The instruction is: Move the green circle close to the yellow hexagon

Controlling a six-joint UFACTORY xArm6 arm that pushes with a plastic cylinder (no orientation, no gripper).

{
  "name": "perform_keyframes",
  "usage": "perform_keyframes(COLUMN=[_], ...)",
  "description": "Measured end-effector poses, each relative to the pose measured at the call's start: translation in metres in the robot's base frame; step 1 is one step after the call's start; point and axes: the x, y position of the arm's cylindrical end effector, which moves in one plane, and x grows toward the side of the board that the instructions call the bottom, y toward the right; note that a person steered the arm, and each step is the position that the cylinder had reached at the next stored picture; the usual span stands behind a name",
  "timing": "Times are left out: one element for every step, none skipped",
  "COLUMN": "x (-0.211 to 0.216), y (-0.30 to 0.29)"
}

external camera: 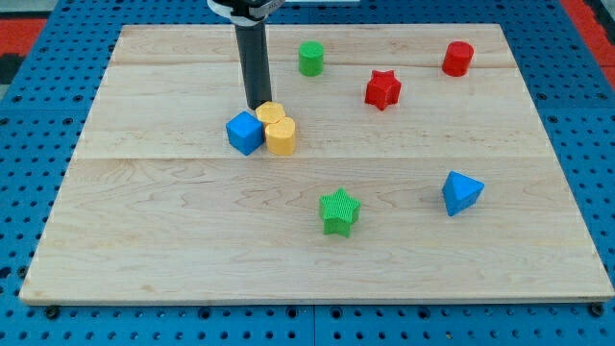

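Green circle (310, 59) sat up and to the view's right of my tip (258, 106), well apart, untouched. Tip was bare, clamping nothing, just above the yellow hexagon (280, 135) pair beside the blue cube (245, 132).

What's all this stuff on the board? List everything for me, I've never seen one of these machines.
Green circle: one, green, near the view's top, middle.
Yellow hexagon: one, yellow, left of centre, touching the yellow block in front of it.
Yellow block: one, yellow, shape unclear.
Blue cube: one, blue, against the yellow pair's left.
Red star: one, red, upper right.
Red cylinder: one, red, top right.
Green star: one, green, lower middle.
Blue triangle: one, blue, right.
Wooden board: one, pale.
My tip: one dark rod, just behind the yellow block.
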Motion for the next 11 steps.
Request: perform_keyframes(x=[-0.038, -0.125, -0.163, -0.163, -0.162, -0.127, -0.122, -0.132, -0.132, -0.126, -0.08], y=[-0.003, -0.01, 0.022, 0.027, 0.04, 0.044, 0.047, 0.068, 0.073, 0.076, 0.079])
